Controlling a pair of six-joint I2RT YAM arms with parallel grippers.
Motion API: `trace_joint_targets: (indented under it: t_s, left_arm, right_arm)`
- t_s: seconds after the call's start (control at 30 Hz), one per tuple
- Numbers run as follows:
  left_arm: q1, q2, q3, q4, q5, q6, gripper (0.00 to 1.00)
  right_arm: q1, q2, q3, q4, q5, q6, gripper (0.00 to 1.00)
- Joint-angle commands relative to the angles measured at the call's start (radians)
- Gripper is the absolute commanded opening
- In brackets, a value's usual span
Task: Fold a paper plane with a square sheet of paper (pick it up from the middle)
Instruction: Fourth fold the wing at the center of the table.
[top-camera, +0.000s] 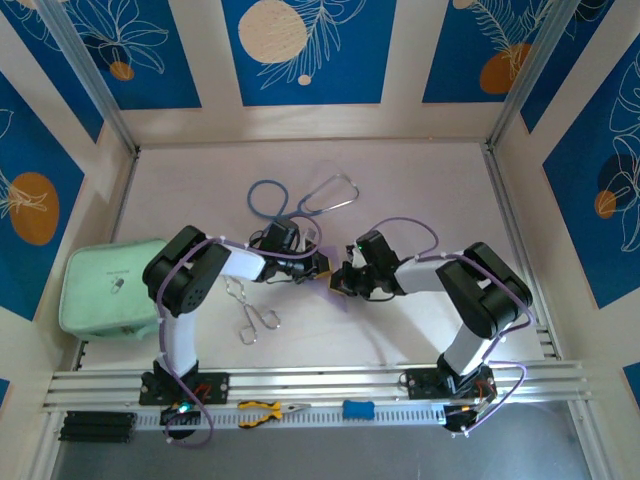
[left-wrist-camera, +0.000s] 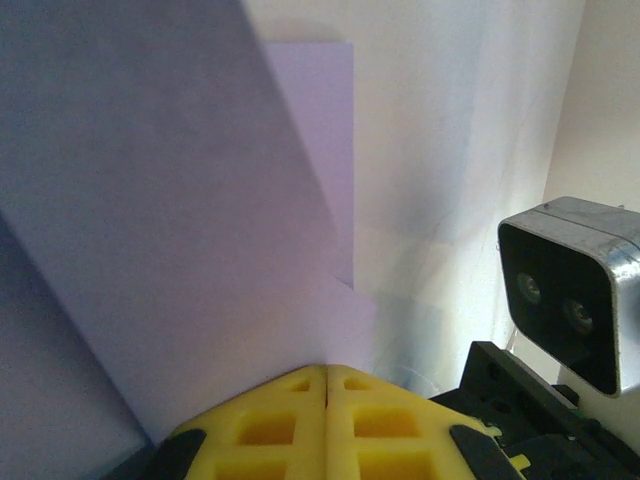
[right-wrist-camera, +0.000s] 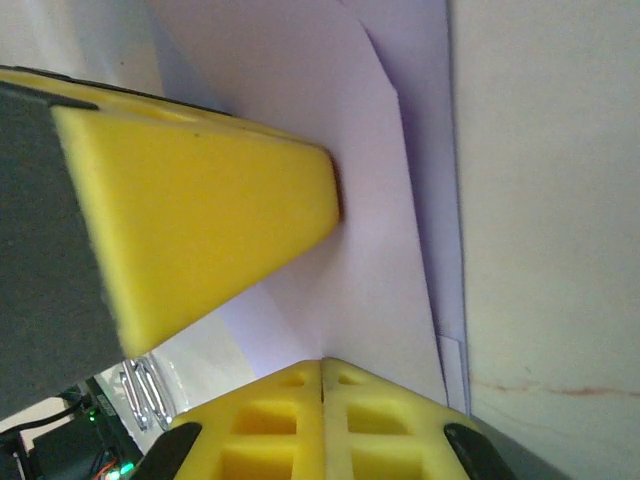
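The pale lilac sheet of paper (top-camera: 338, 293) is folded into layers with slanted edges and sits between the two grippers at mid-table. Whether it has the shape of the paper plane I cannot tell. In the left wrist view the paper (left-wrist-camera: 170, 230) rises right from the tips of my left gripper (left-wrist-camera: 327, 372), whose yellow jaws are pressed together on its edge. In the right wrist view my right gripper (right-wrist-camera: 322, 364) is likewise shut on the paper (right-wrist-camera: 380, 230), with the left gripper's yellow finger (right-wrist-camera: 200, 210) pressed against the sheet just above. From above, the left gripper (top-camera: 322, 267) and right gripper (top-camera: 341, 282) nearly touch.
A stethoscope (top-camera: 300, 200) lies behind the grippers. Metal forceps (top-camera: 250, 315) lie near the left arm, and a mint-green pouch (top-camera: 105, 285) sits at the left edge. Yellow-handled pliers (top-camera: 265, 410) and a blue item (top-camera: 357, 409) rest on the front rail. The right wrist camera (left-wrist-camera: 570, 290) is close.
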Motion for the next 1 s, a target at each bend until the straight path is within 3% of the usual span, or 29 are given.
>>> trace_joint_targets:
  t_s: [0.0,0.5,0.7,0.97]
  left_arm:
    - [0.013,0.031,-0.014,-0.062,-0.03,0.01,0.01]
    - [-0.016,-0.096,0.03,-0.174,-0.014,0.103,0.04]
    - [-0.052,-0.051,0.031,-0.193,-0.019,0.094,0.01]
    - [-0.024,-0.005,0.045,-0.288,-0.115,0.11,0.0]
  right_arm:
    - [-0.009,0.026,-0.085,-0.011,-0.008,0.033,0.06]
    - [-0.034,0.027,-0.142,0.033,-0.029,0.041,0.02]
    - [-0.036,0.025,-0.143,0.025,-0.025,0.041,0.01]
    - [-0.03,0.028,-0.142,-0.014,-0.012,0.028,0.01]
